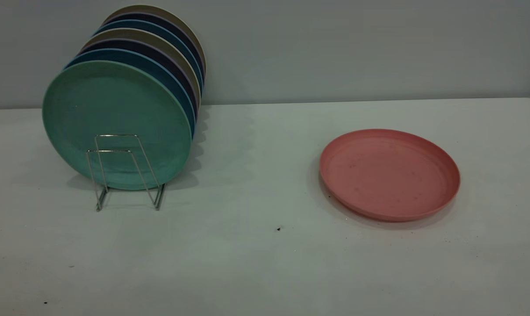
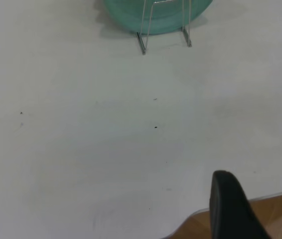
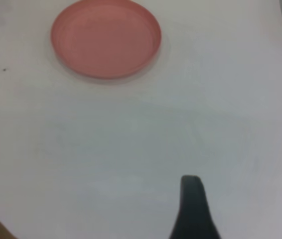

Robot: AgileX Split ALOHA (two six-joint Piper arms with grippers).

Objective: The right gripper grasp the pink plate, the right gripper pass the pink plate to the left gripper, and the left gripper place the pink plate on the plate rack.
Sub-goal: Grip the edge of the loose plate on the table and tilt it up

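Left gripper [image 2: 260,175]: seen only in its own wrist view, over the worktop [image 1: 265,254] edge. Fingers [image 2: 230,209] spread apart, nothing between them; second finger cut off by the picture border.

Right gripper [image 3: 193,199]: seen only in its own wrist view, as a single dark tip above bare worktop. Open or closed: cannot tell.

Pink plate [image 1: 390,173]: flat on the worktop, rim up, well ahead of the right gripper tip and clear of it. Faint dark specks on the inner face.

Plate rack [image 1: 124,171]: well ahead of the left fingers, apart from them. Two front wire loops bare; remaining loops hidden behind the plates. In the left wrist view, only the rack's feet [image 2: 165,25] and parts of its front wire loops in the picture.

Teal-green plate [image 1: 116,123]: upright in the rack, just behind the bare loops. Further plates [image 1: 159,44] in a row behind it, mostly covered, only rims showing.
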